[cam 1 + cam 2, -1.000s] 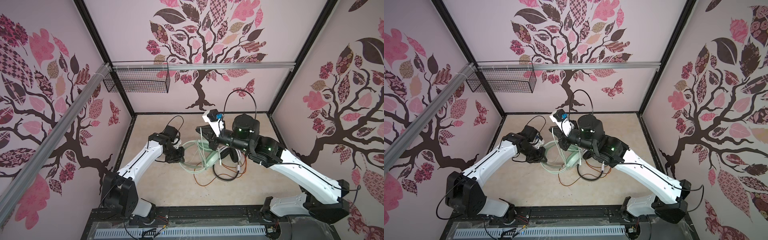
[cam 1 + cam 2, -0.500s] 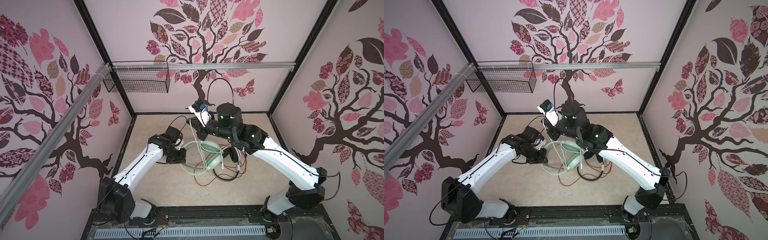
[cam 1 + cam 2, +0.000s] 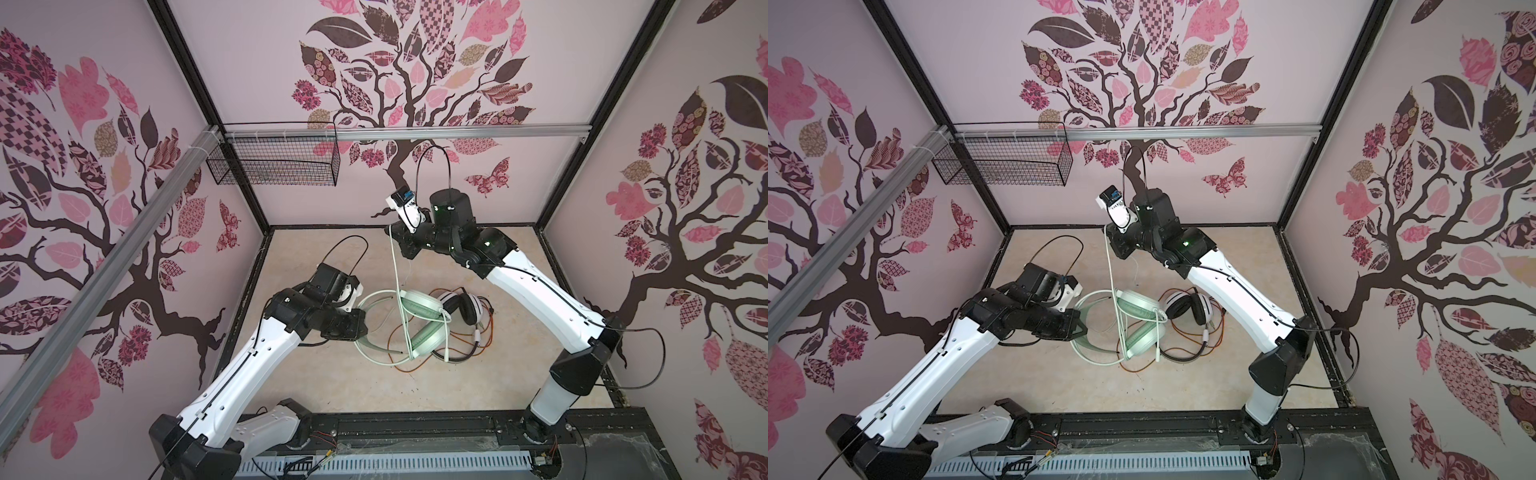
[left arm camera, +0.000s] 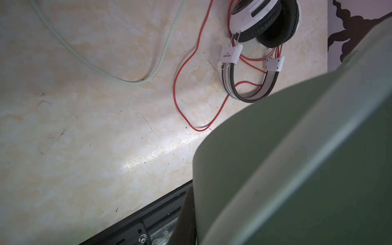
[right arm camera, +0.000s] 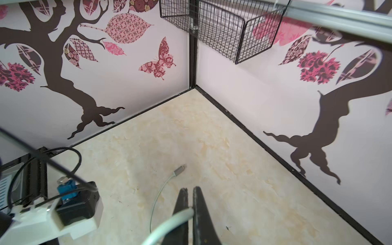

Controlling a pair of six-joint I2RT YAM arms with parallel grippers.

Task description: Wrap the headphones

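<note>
The left gripper (image 3: 358, 336) clamps the band of the mint-green headphones (image 3: 419, 307) up in the air above the middle of the table (image 3: 332, 386). The right gripper (image 5: 190, 189), raised at the far side, pinches their pale cord (image 3: 397, 274). The white-and-black headphones (image 3: 469, 309) lie just right.

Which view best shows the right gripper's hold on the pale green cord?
The right wrist view: the right gripper is shut on the pale green cord, close up. Both top views show only the cord running from it down to the mint-green headphones. The left wrist view shows a slack loop.
</note>
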